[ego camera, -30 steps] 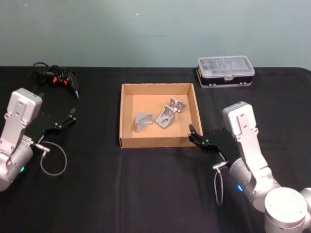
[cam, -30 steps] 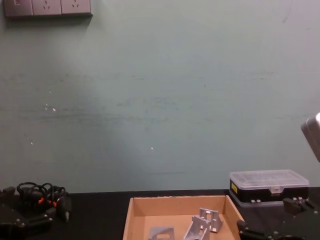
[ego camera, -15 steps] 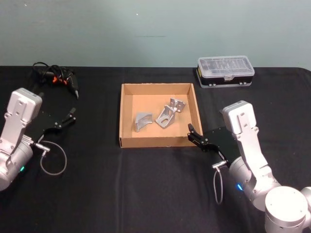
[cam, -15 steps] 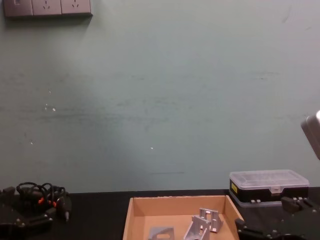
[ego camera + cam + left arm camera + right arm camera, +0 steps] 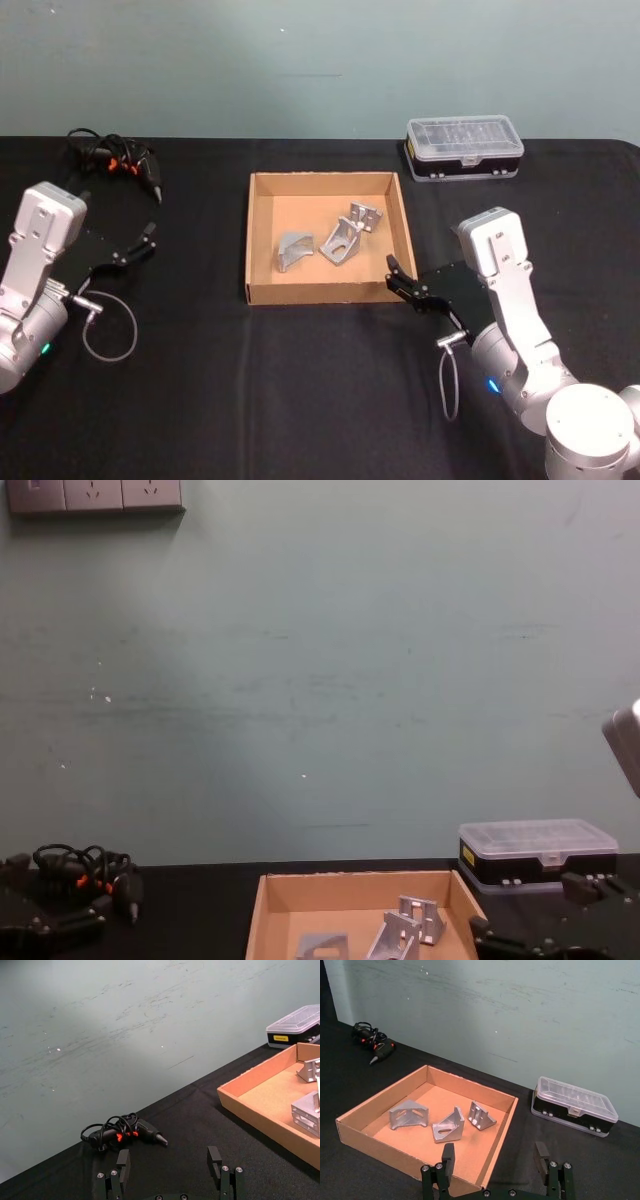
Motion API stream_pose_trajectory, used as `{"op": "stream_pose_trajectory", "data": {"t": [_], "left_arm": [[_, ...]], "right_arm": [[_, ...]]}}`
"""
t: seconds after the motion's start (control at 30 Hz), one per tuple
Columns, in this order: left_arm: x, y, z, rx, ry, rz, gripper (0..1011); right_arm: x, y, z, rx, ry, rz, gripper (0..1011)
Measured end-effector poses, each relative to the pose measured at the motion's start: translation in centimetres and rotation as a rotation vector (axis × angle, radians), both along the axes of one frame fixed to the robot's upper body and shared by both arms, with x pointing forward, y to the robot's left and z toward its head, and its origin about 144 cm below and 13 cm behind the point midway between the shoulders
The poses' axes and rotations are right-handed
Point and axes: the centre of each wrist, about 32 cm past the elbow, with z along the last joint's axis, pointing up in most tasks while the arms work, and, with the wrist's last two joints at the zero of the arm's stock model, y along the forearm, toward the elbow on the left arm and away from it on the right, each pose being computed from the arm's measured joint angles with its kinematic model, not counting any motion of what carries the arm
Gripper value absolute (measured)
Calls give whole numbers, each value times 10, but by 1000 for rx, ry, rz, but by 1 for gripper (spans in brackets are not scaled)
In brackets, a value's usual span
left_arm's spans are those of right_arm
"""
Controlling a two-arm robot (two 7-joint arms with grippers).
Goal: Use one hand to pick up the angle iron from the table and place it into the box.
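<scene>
Three angle irons are found inside the box (image 5: 262, 236), which sits at the middle of the desk (image 5: 300, 400). The left angle iron (image 5: 293, 251) lies toward the near left of the box floor, the middle angle iron (image 5: 341, 240) stands just right of it, and the far angle iron (image 5: 365, 216) rests just beyond the middle one, toward the far right corner; whether these last two touch cannot be told.

The right tool (image 5: 397, 279) is held empty, its fingers spread apart, at the near right corner of the box, just outside the wall. The left tool (image 5: 136, 246) is parked over the left part of the desk, well apart from the box, with fingers likewise parted and nothing between them.

A clear-lidded plastic case (image 5: 464, 147) is noted at the far right of the desk. A corded hand tool (image 5: 118, 161) with orange marks is noted at the far left.
</scene>
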Motion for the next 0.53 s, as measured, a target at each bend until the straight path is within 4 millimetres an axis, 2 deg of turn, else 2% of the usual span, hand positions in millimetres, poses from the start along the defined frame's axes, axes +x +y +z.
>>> {"op": "stream_pose_trajectory", "data": {"t": [0.53], "left_arm": [[0,0,0,0,0,0,1011]], "right_arm": [[0,0,0,1,1,1,1004]]}}
